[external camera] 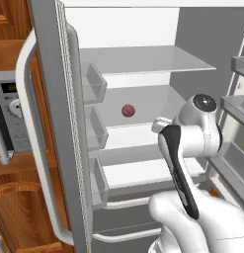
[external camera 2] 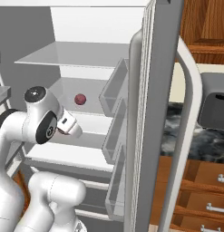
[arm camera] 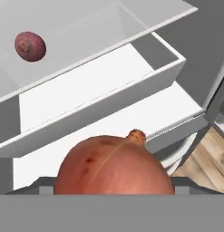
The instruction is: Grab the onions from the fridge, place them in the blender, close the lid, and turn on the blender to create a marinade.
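Right up close in the hand view, one onion [arm camera: 114, 164] bulges at the bottom, reddish-orange with its little stem tip up, sitting where the gripper's tips would be. The jaws look spread wide around it, so I'd call that onion held, with the fingers themselves showing on either side of it. Just past it, the white shelves and a drawer front of the fridge [external camera: 143, 59] slant away. Both doors stand open, the left door's bins [external camera: 94, 128] stacked one above another, its long white handle [external camera: 32, 148] curving outside. Farther back, a second onion [external camera: 128, 110], dark red, rests alone on the middle shelf, well apart from the arm. A microwave [external camera: 10, 113] sits beyond the left door.
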Motion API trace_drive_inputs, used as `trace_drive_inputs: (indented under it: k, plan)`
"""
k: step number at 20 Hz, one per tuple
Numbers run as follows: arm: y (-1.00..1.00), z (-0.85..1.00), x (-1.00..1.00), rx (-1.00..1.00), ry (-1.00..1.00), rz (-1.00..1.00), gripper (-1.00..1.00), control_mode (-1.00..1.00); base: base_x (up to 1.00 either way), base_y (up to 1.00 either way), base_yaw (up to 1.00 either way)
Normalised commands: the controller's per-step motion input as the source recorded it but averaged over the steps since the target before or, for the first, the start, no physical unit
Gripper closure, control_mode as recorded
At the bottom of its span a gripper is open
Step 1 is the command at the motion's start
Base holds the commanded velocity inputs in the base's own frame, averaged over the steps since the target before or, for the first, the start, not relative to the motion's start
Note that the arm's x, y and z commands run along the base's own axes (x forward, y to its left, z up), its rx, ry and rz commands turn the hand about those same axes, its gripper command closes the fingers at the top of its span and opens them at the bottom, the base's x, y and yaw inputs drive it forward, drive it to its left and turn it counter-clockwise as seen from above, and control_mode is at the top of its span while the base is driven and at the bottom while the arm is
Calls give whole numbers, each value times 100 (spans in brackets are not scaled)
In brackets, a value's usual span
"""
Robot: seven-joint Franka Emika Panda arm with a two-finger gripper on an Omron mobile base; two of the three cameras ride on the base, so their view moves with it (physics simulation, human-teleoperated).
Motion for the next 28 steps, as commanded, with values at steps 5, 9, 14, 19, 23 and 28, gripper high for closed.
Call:
trace_drive_inputs:
  k: [5,9,14,19,23,28]
  plan:
    - [10,-4,-31,0,2,-1,100,100,-60,13,-18]
    - [0,0,0,0,0,0,100,100,-100,26,-55]
    - [0,0,0,0,0,0,100,100,-100,21,-66]
    - [0,0,0,0,0,0,100,100,-92,10,-77]
    - [0,0,0,0,0,0,100,100,-76,0,-79]
    - [0,0,0,0,0,0,100,100,-24,0,-94]
